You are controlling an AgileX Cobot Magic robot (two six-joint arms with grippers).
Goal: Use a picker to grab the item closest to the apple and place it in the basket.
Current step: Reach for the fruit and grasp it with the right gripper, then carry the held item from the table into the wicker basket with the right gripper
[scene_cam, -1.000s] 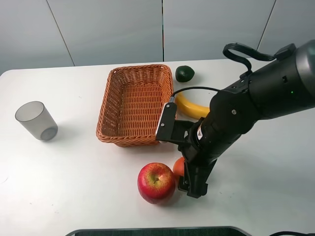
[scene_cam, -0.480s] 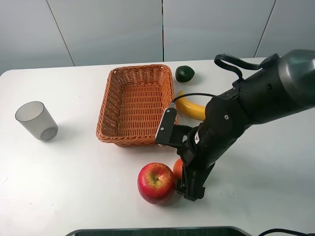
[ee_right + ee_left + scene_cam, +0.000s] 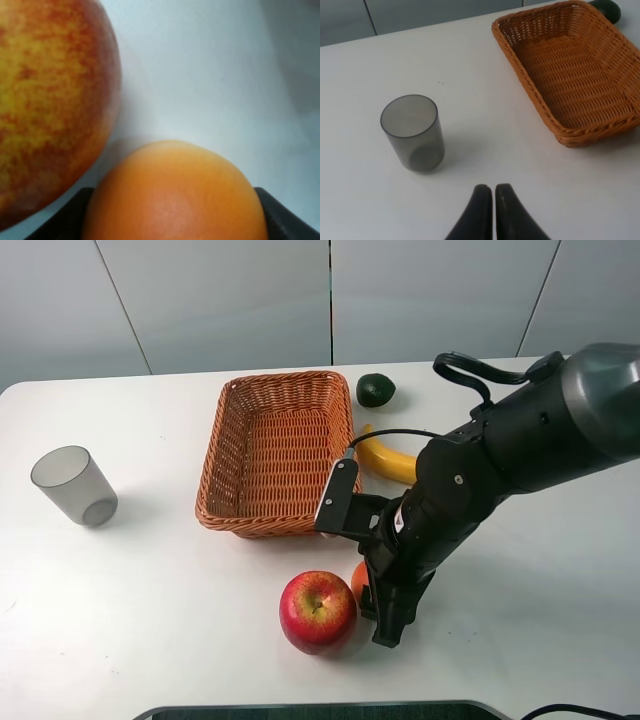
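Note:
A red-yellow apple [image 3: 318, 612] lies near the table's front edge, and it fills one side of the right wrist view [image 3: 50, 100]. A small orange [image 3: 361, 581] sits beside it, almost touching. My right gripper [image 3: 386, 616] reaches down over the orange [image 3: 175, 195]. Its black fingers [image 3: 75, 212] press against both sides of the fruit, which rests on the table. The wicker basket [image 3: 222, 430] stands behind them, with nothing in it. My left gripper [image 3: 488, 202] hovers shut over bare table, short of the cup and the basket [image 3: 520, 75].
A yellow banana [image 3: 392, 460] lies just right of the basket and a dark green fruit [image 3: 375, 390] sits behind it. A translucent grey cup [image 3: 72, 486] stands at the far left, also seen in the left wrist view [image 3: 413, 132].
The right gripper settled slightly lower around the orange and its fingers drew in against it. The apple, basket and cup have not moved.

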